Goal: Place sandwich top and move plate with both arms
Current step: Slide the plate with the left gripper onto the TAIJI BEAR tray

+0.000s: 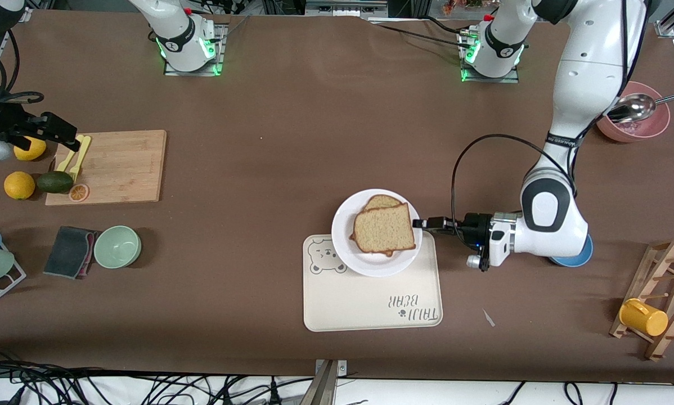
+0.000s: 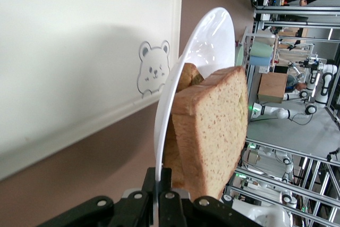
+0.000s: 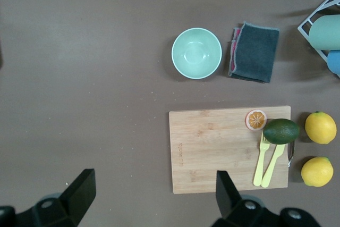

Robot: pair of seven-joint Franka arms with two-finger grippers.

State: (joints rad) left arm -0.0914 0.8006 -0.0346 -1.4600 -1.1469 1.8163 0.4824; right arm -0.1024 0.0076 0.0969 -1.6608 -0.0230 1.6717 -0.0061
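bread is stacked on the plate: the sandwich top is laid over another slice, whose rounded crust is seen at the edge farther from the front camera. the plate is held in the air partly above the cream tray, over the tray corner beside the bear drawing (the printed lettering is at the tray corner nearer the camera, toward the left arm's end). the plate's rim is pinched by the left gripper, its fingers clamped together on the white edge at the side toward the left arm's end of the table. the right gripper is held over the wooden cutting board, well apart from the plate, with its fingers spread wide and nothing held.
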